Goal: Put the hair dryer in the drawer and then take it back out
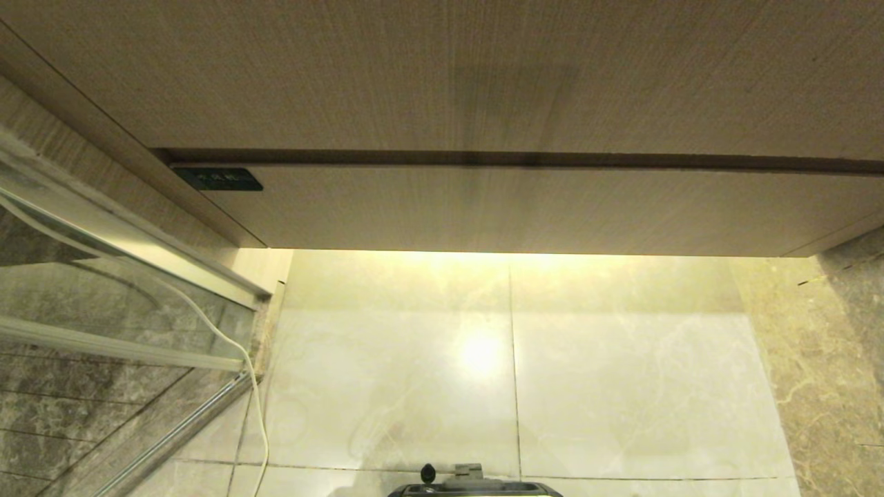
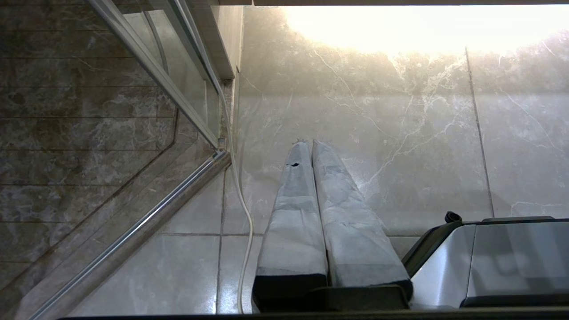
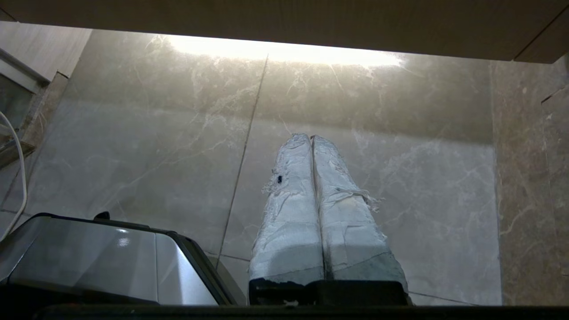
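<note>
I am holding my right gripper [image 3: 311, 138] pressed shut on nothing above the marble floor tiles [image 3: 146, 146], and my left gripper [image 2: 310, 143] likewise. The drawer [image 1: 525, 207] is sitting closed ahead under the taller front [image 1: 442, 76]; the hair dryer is showing nowhere.

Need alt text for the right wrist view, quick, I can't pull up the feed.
The right hand, empty with fingers shut together, points at the pale marble floor. The wood-grain cabinet crosses the far edge above a strip of light. No hair dryer shows.
</note>
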